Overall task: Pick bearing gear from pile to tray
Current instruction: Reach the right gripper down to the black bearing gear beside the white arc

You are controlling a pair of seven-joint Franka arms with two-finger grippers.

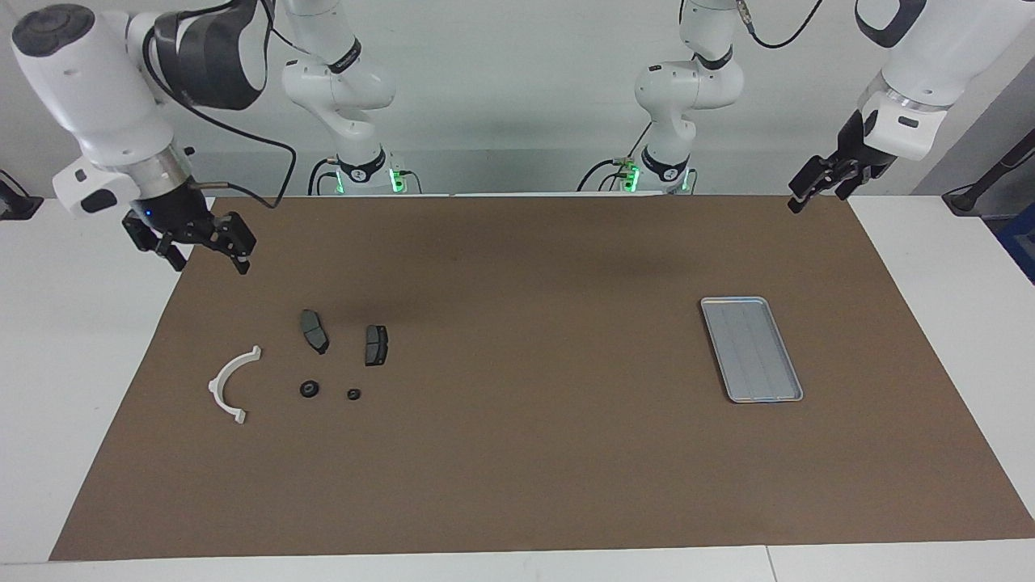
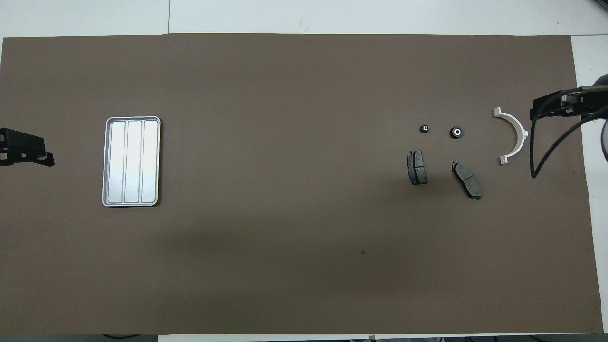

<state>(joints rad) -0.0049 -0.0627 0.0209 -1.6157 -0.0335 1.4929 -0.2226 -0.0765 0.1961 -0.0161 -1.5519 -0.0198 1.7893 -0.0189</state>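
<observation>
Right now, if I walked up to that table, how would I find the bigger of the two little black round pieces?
Start at the brown mat and go to the scatter of parts at the right arm's end, away from the silver tray. Find the white curved bracket; the bigger round piece lies just beside it, farther from the robots than the two dark brake pads. Its neighbouring round piece is plainly smaller.
</observation>
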